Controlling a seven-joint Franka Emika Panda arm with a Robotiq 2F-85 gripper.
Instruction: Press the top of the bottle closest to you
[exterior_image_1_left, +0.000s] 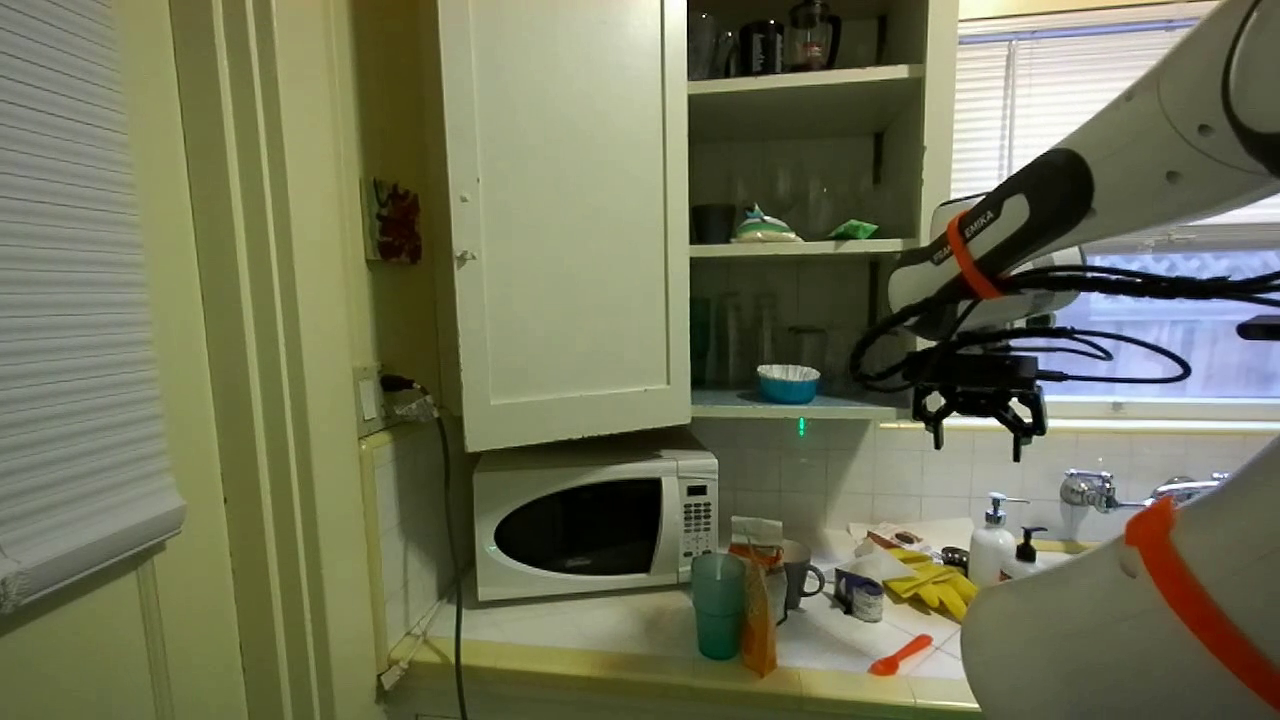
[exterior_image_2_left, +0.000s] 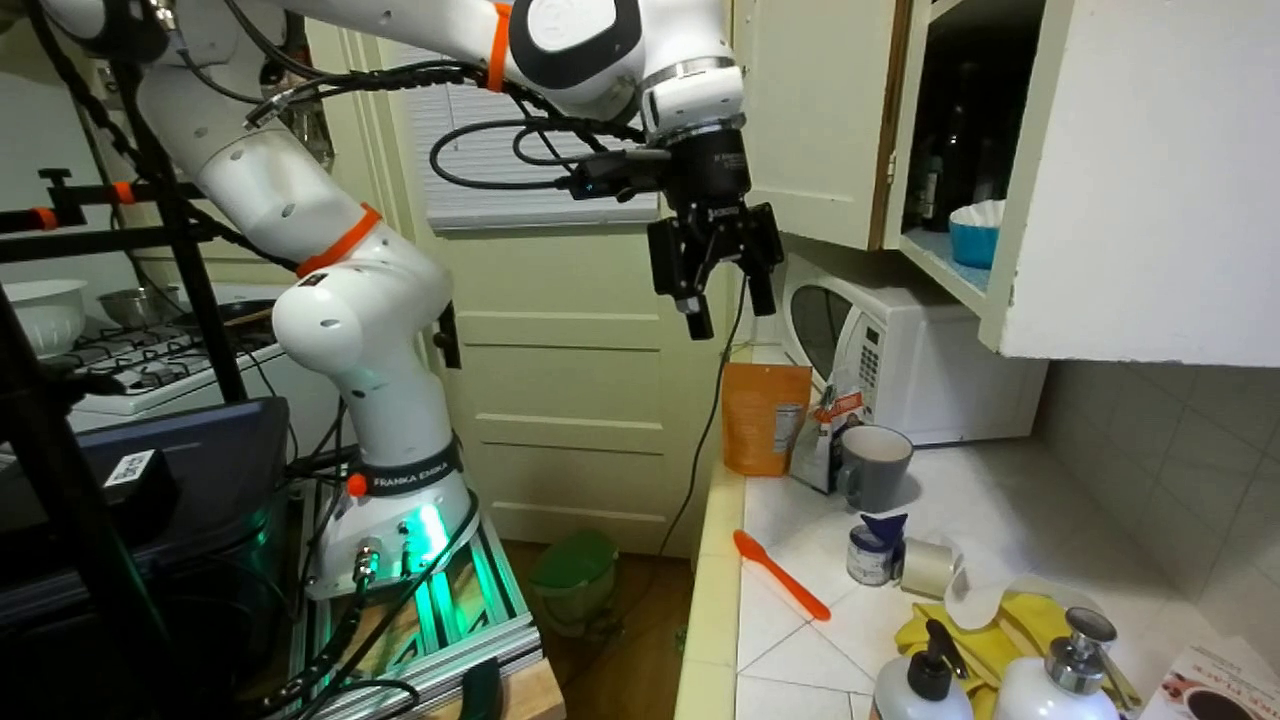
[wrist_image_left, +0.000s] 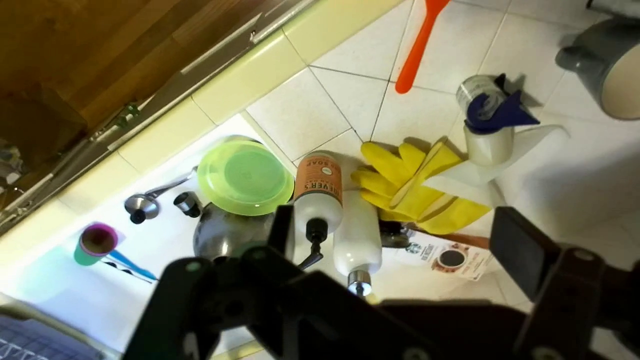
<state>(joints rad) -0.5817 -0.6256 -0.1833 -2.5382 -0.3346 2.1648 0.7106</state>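
Note:
Two pump bottles stand side by side by the sink. A soap bottle with an orange label and black pump (wrist_image_left: 319, 182) shows in the wrist view, and partly in both exterior views (exterior_image_1_left: 1023, 562) (exterior_image_2_left: 922, 688). A white bottle with a silver pump (wrist_image_left: 357, 232) is beside it, also in both exterior views (exterior_image_1_left: 992, 550) (exterior_image_2_left: 1052, 692). My gripper (exterior_image_1_left: 978, 448) is open and empty, well above the counter, in both exterior views (exterior_image_2_left: 733, 312). In the wrist view its fingers (wrist_image_left: 400, 235) are wide apart, and its body hides the silver pump's end.
Yellow gloves (wrist_image_left: 410, 182) lie beside the bottles. A sink (wrist_image_left: 165, 240) with a green bowl (wrist_image_left: 246, 176) adjoins them. An orange spoon (exterior_image_2_left: 780, 575), grey mug (exterior_image_2_left: 874, 466) and microwave (exterior_image_1_left: 600, 520) are on the counter. An open cabinet (exterior_image_1_left: 805, 245) hangs above.

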